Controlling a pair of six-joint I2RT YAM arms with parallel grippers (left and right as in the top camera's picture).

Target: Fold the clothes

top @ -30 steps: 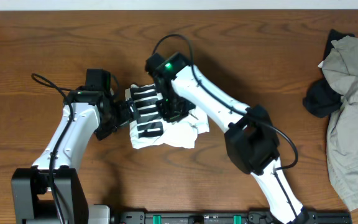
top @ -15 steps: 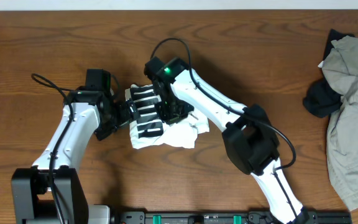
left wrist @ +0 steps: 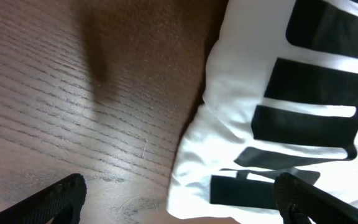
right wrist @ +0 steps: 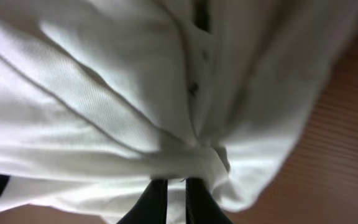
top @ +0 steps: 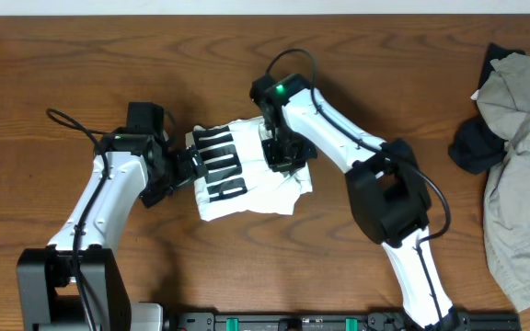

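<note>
While the left gripper (top: 182, 168) is hovering at the 9 o'clock side of the T-shirt (top: 247, 184), its two fingers are standing wide apart and are holding nothing, with the cloth's edge lying just in front of them. The T-shirt is lying in a small, lumpy bundle near the middle of the table (top: 81, 64), with the big black letters (top: 217, 164) facing up on its 9 o'clock half and plain white showing on the rest. It is looking thin, soft and very light, so I am guessing it is going to flop, wrinkle and slide open instead of keeping a shape. The best places to take hold are probably the outer edges and corners, pinching all the layers at once. At the shirt's 2 o'clock side the right gripper (top: 282, 158) is pressing down with its fingers almost closed, and from its own camera they are looking like they are nipping a thin fold of white cloth. At 3 o'clock on the table a pile of other clothes (top: 523, 138) is sitting well apart. The right arm is covering part of the shirt, the sleeves and collar are hiding somewhere inside, I am not able to count the layers, and the pile is running out of view.
</note>
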